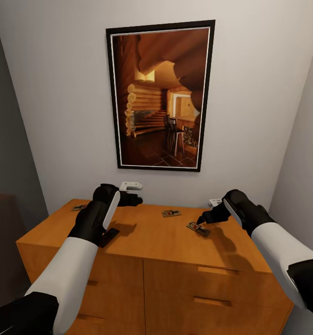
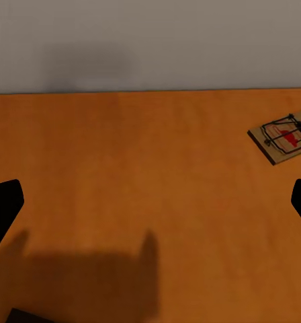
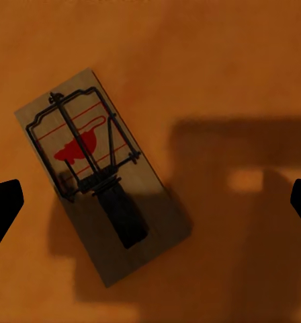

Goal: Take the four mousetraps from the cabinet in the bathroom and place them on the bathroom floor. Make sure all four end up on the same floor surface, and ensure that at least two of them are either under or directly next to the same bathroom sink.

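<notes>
Right gripper (image 3: pixel 150 195) hangs wide open just above a mousetrap (image 1: pixel 198 229) on the cabinet (image 1: pixel 152 237) top, lined up to grasp; left gripper (image 2: pixel 150 202) is wide too.

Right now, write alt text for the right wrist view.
A mousetrap lies flat and askew on the orange cabinet top, wire spring and red mouse print facing up. The open right gripper hovers above it, dark fingertips at both edges, casting shadows on the wood.
</notes>
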`<state>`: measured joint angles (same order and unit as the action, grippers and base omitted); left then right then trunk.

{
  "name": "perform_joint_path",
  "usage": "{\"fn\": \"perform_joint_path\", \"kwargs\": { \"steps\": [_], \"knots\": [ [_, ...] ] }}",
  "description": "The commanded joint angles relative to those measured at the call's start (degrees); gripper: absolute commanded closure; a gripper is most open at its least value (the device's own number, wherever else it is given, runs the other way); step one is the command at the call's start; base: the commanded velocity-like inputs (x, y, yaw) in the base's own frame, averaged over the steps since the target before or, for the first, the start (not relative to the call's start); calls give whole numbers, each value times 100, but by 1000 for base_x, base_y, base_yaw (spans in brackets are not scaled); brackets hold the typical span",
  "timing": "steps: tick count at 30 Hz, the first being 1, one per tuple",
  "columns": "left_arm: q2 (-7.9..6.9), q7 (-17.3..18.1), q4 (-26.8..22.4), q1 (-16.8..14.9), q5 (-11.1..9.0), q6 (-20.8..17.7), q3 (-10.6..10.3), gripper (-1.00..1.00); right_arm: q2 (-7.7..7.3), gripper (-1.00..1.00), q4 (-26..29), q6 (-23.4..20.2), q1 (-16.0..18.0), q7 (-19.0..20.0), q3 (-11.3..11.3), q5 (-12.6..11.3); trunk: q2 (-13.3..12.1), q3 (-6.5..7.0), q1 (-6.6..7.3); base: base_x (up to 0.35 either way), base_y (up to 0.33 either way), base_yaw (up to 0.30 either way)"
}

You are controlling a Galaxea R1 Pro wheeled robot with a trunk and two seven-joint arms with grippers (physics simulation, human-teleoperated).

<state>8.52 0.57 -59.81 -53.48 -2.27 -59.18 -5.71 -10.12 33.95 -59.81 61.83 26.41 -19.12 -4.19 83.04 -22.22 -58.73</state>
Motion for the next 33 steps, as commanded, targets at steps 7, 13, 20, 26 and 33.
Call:
{"fn": "perform_joint_path", "kwargs": {
  "steps": [7, 13, 20, 26, 33],
  "knots": [
    [0, -5, -4, -5, -19, -24, 0, -100, -4, -100, 6, -19, 6, -18, -41, -44, 4, -7, 0, 0, 0, 0],
    [0, -3, -4, -5, -19, -24, 0, -100, 0, -100, 0, -19, 5, -46, -40, -46, 4, -7, 0, 0, 0, 0],
    [0, -1, -4, -5, -19, -24, 0, -100, 9, -100, -2, -19, 5, -70, -58, -53, 4, -7, 0, 0, 0, 0],
    [0, 3, -4, -5, -19, -24, 0, -100, 65, -100, -2, -19, 5, -83, -136, -55, 4, -7, 0, 0, 0, 0],
    [0, 4, -4, -5, -19, -24, 0, -100, 167, -100, -9, -19, 5, -80, -232, -49, 4, -7, 0, 0, 0, 0]
  ]
}}
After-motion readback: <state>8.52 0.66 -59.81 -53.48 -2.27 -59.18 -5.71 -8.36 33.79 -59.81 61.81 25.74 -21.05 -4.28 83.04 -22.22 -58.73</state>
